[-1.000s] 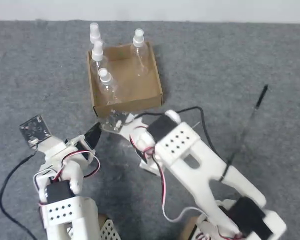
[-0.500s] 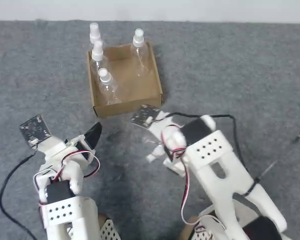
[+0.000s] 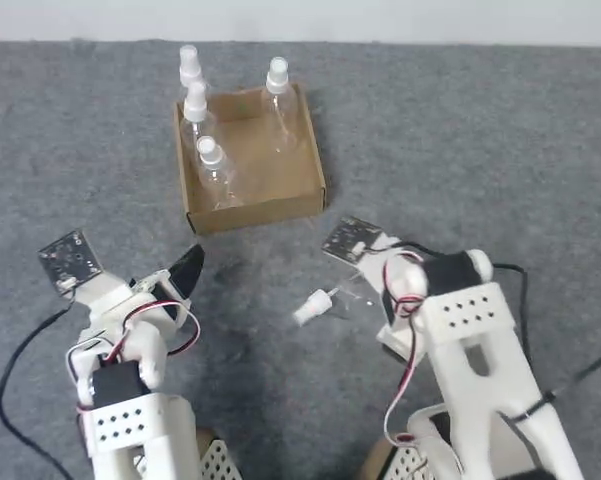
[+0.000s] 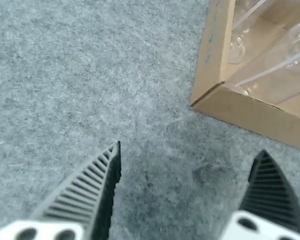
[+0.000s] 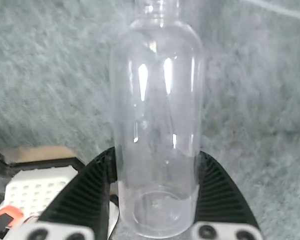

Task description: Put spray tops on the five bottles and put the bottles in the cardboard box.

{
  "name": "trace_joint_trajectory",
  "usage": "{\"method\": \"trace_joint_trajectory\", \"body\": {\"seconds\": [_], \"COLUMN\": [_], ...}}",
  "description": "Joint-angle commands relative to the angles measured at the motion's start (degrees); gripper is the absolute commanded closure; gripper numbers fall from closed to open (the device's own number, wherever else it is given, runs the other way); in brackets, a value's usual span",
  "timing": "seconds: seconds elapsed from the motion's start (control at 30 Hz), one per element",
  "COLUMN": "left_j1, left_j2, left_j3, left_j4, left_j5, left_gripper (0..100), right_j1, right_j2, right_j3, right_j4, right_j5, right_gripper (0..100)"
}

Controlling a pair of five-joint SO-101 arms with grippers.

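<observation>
The cardboard box (image 3: 255, 213) stands at the back of the grey carpet, with several clear bottles (image 3: 210, 165) upright in it, each with a white spray top. One more clear bottle (image 3: 348, 296) lies level just above the carpet in front of the box, its white spray top (image 3: 313, 304) loose on the carpet to its left. My right gripper (image 3: 372, 292) is shut on that bottle (image 5: 157, 125), a finger on either side of its body near the base. My left gripper (image 4: 189, 150) is open over bare carpet beside the box corner (image 4: 249, 112).
Grey carpet covers the table. A black cable (image 3: 580, 375) runs off to the right of the right arm. Both arm bases stand at the near edge, with open carpet between them and the box.
The right arm has drawn back from the box's front wall toward the near right, carrying the bottle. The left arm has stayed still.
</observation>
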Motion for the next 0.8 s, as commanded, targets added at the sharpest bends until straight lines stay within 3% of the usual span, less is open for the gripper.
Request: {"method": "trace_joint_trajectory", "body": {"seconds": [0.0, 0.33, 0.63, 0.77], "left_j1": [-0.35, -0.35, -0.35, -0.35], "left_j2": [-0.7, -0.7, -0.7, -0.7], "left_j3": [-0.66, -0.57, -0.57, -0.57], "left_j4": [-1.93, -1.93, -1.93, -1.93], "left_j5": [-0.09, -0.09, -0.09, -0.09], "left_gripper": [62, 62, 62, 62], "right_j1": [3.82, 9.19, 9.54, 9.54], "right_j2": [-4.09, -7.08, -7.08, -6.55], "right_j3": [1.58, 9.85, 11.87, 11.87], "right_j4": [-0.4, -6.11, -6.9, -7.08], "right_j5": [2.99, 5.36, 5.36, 5.36], "right_gripper": [90.0, 90.0, 89.9, 83.1]}}
